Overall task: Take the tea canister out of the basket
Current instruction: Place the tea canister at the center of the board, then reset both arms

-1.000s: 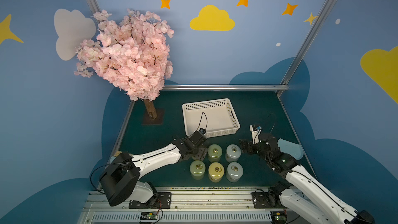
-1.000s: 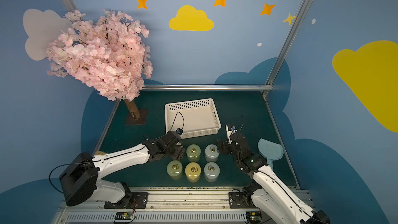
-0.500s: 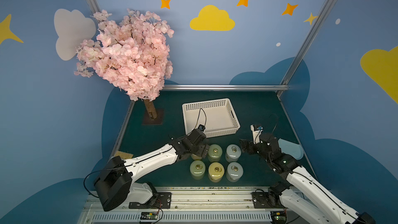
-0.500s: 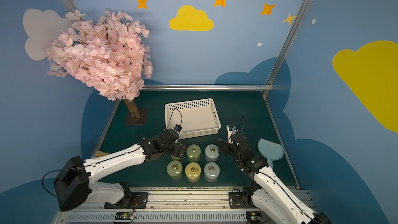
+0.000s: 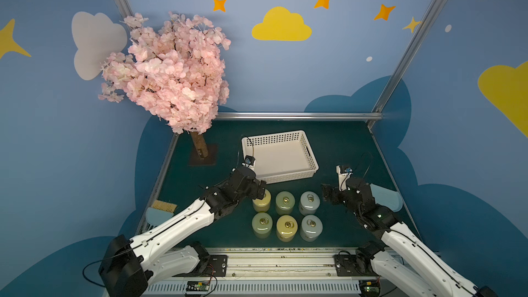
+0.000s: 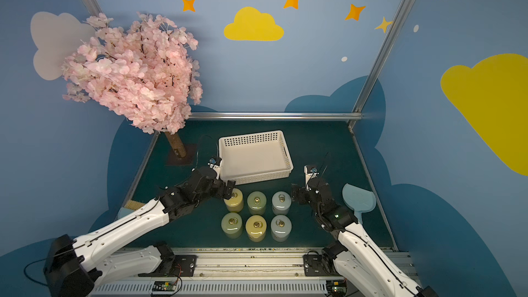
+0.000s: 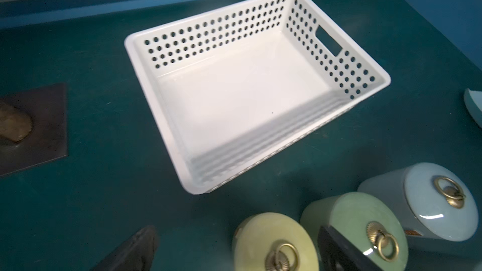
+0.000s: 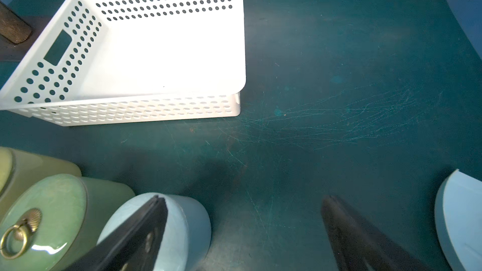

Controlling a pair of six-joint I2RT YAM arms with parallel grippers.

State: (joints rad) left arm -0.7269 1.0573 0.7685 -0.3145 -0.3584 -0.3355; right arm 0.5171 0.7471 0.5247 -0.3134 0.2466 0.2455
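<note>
Basket (image 5: 274, 140): upright on desk (image 5: 343, 150), frame centre, mouth up, long axis left-right, slightly skewed. Yellow canister (image 5: 260, 204): upright, ring lid up, on desk just below basket, upper-left spot of two-by-three canister block (image 5: 286, 227). Left hand (image 7: 236, 230): spread wide, at yellow canister; contact unclear. Right hand (image 8: 243, 199): spread, gripping nothing, beside pale blue canister (image 8: 182, 220). Left hand at yellow canister visible in both top views; whole block only in both top views.

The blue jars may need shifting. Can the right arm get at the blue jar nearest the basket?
Probably yes: the open right claw sits right beside that blue jar, nothing between them.
</note>
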